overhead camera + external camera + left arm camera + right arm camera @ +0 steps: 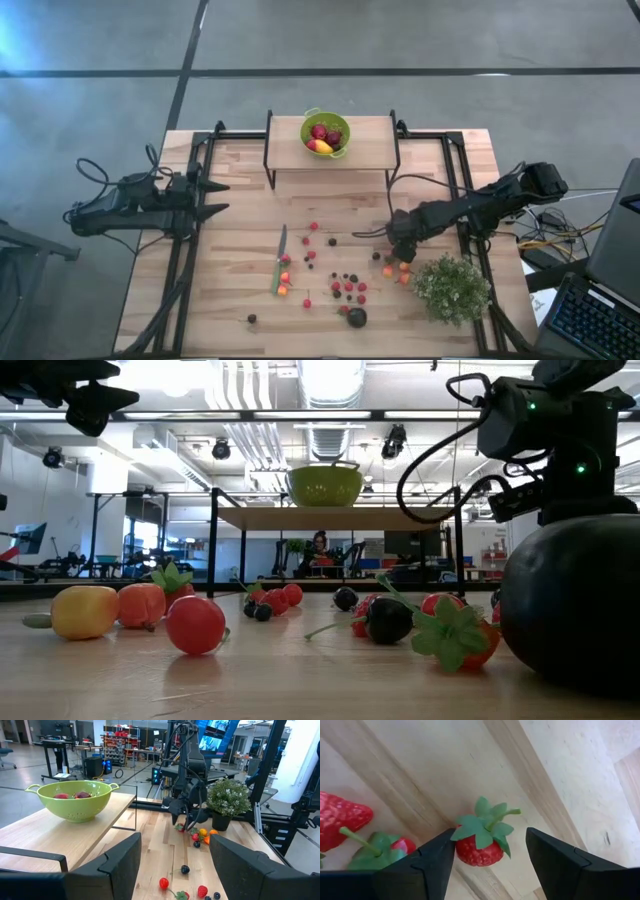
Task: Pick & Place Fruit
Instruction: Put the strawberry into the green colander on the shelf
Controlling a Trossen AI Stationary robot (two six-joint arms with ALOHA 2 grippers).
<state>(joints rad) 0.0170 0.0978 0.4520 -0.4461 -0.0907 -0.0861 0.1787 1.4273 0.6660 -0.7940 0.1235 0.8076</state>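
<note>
We are lowering the right tool [490, 862] over a strawberry [480, 845] lying on the counter [240, 190] beside the plant [452, 288], its fingers spread to either side and not yet closing, so the berry fits between them. Our left tool [215, 198] is waiting open at the counter's left edge. The green colander [326, 132] on the raised shelf is already holding some fruit, probably our target.

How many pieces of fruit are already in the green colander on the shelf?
3 visible, though more may lie underneath. In the green colander on the raised shelf: two red pieces side by side, and one yellow piece at its near-left side.
</note>
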